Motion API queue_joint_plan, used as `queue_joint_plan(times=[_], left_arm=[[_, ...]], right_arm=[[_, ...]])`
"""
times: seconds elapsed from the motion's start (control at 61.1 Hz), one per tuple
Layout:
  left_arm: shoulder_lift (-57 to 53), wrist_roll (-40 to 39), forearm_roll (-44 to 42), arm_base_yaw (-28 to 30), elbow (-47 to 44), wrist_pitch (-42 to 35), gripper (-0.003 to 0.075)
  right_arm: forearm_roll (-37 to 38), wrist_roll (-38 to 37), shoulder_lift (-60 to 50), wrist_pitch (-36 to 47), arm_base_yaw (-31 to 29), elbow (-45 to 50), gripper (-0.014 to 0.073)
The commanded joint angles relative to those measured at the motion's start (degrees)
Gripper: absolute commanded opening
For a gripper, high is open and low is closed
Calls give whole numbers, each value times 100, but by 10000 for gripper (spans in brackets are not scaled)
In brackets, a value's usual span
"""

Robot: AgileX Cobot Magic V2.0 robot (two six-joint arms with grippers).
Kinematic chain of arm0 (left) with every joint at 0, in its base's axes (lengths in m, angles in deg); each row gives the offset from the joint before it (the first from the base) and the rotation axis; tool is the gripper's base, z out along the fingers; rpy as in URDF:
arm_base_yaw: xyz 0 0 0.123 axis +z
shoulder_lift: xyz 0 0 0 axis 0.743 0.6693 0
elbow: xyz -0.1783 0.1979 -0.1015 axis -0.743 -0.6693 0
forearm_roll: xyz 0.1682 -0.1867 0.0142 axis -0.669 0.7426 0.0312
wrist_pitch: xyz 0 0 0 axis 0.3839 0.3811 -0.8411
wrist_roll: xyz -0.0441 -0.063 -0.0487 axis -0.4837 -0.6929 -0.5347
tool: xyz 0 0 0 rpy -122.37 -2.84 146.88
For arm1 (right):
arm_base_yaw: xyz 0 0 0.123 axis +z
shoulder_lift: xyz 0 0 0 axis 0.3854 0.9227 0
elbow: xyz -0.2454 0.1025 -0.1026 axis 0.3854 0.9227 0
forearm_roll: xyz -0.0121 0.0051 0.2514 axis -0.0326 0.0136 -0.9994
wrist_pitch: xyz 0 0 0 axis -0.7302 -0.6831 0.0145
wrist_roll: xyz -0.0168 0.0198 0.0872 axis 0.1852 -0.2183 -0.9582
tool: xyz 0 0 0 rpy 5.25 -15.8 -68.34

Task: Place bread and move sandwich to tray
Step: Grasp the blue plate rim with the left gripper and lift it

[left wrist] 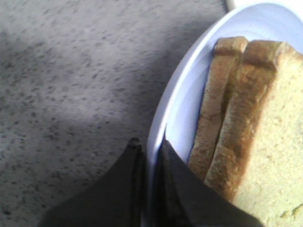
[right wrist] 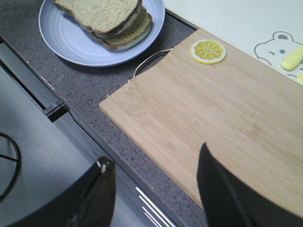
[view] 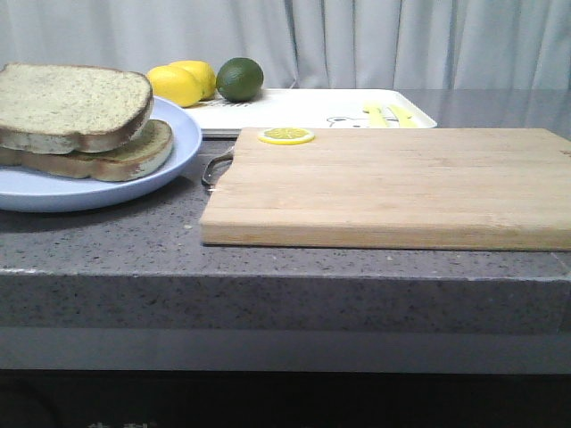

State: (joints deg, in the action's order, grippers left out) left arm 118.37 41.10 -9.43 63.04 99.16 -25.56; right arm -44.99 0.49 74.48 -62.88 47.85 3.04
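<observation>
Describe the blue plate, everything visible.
The plate is round, light blue and glossy, with faint concentric ridges and a raised rim. It sits flat on the speckled grey counter, beside the cutting board's handle end. It carries two stacked brown-crusted bread slices. The left gripper is closed on its rim, one finger inside, one outside.

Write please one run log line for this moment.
left end effector: shut on plate rim | right end effector: open above cutting board | sandwich: on plate | tray: no sandwich
</observation>
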Motion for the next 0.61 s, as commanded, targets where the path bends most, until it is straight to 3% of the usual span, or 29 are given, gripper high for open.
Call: queue_joint_plan(times=[0.0,0.246,0.589], left_arm=[[-421,196,962,-18,192,63,-20],[-107,182,1234,-493,1005,74,-20],[1277,-1170,1165,-1411,3104,172,-20]], right_arm=[[-87,6,-46,361,-42,-150,415],[-87,6,-46,361,-42,-150,415],[-87,6,-46,361,-42,-150,415]])
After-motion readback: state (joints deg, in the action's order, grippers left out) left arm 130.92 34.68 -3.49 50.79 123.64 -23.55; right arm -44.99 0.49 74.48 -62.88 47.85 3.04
